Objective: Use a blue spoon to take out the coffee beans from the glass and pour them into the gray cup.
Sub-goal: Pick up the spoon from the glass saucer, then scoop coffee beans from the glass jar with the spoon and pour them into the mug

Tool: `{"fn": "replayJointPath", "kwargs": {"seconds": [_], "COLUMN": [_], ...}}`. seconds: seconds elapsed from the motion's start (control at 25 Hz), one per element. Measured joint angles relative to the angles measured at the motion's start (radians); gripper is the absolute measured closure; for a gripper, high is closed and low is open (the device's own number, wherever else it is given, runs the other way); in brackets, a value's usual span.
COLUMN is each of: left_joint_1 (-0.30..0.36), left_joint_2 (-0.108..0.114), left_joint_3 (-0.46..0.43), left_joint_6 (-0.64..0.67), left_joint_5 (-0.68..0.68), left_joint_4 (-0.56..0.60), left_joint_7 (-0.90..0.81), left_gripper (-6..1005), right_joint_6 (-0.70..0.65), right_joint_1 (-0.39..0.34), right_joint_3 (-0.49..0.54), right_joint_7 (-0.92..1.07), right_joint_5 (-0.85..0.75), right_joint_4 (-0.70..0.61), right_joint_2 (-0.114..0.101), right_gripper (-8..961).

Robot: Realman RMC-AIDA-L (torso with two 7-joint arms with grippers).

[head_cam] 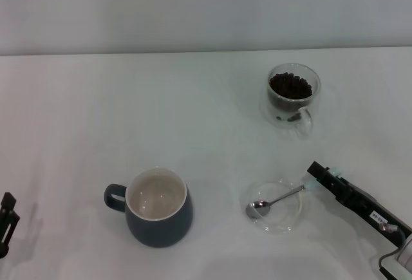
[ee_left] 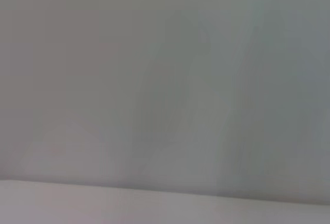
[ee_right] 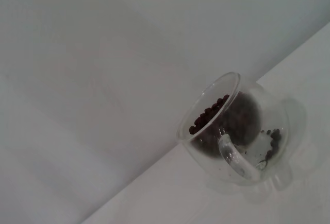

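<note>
Lower right, right gripper [head_cam: 317, 173] fingers closing around the spoon [head_cam: 275, 201] handle tip, bowl resting in a saucer [head_cam: 277, 223]. Upper right on the desk [head_cam: 161, 112], glass [head_cam: 293, 95] holding beans [head_cam: 290, 85]. Lower centre-left, cup [head_cam: 158, 208]. Left gripper [head_cam: 6, 222] parked at left edge, fingers' state unclear.

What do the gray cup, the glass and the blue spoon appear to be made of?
Gray cup: likely glazed ceramic, opaque slate outside, cream inside, soft sheen.
Glass: clear double-walled glass; the coffee beans show through it.
Blue spoon: shiny metal bowl and neck; the pale blue handle's material cannot be told.
</note>
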Motion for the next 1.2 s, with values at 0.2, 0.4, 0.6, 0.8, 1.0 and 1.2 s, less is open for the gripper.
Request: {"fn": "replayJointPath", "kwargs": {"seconds": [0.2, 0.4, 0.6, 0.8, 1.0, 1.2], "left_joint_1": [-0.001, -0.004, -0.01, -0.011, -0.011, -0.01], "left_joint_2": [0.001, 0.002, 0.002, 0.002, 0.002, 0.002], "left_joint_3": [-0.003, -0.004, -0.004, -0.008, -0.009, -0.011], "left_joint_6": [-0.006, -0.006, -0.006, -0.006, -0.006, -0.004], "left_joint_5": [-0.005, -0.005, -0.006, -0.006, -0.009, -0.012], "left_joint_4": [0.0, 0.0, 0.0, 0.0, -0.001, -0.002], "left_joint_7": [-0.002, 0.0, 0.002, 0.004, 0.004, 0.004], "left_gripper": [273, 272, 272, 272, 272, 273], "right_joint_6": [-0.017, -0.052, -0.092, -0.126, -0.151, -0.203], "right_joint_1": [0.001, -0.001, -0.006, -0.01, -0.014, -0.021], "right_joint_3": [0.007, 0.002, -0.002, -0.003, -0.013, -0.013], "right_joint_7": [0.008, 0.01, 0.034, 0.065, 0.131, 0.188], "right_joint_5": [-0.016, -0.018, -0.026, -0.027, -0.029, -0.028], "right_joint_4": [-0.002, -0.003, -0.011, -0.043, -0.106, -0.241], "right_joint_2": [-0.001, -0.004, -0.009, -0.012, -0.015, -0.019], "right_gripper": [476, 590, 703, 800, 802, 803]}}
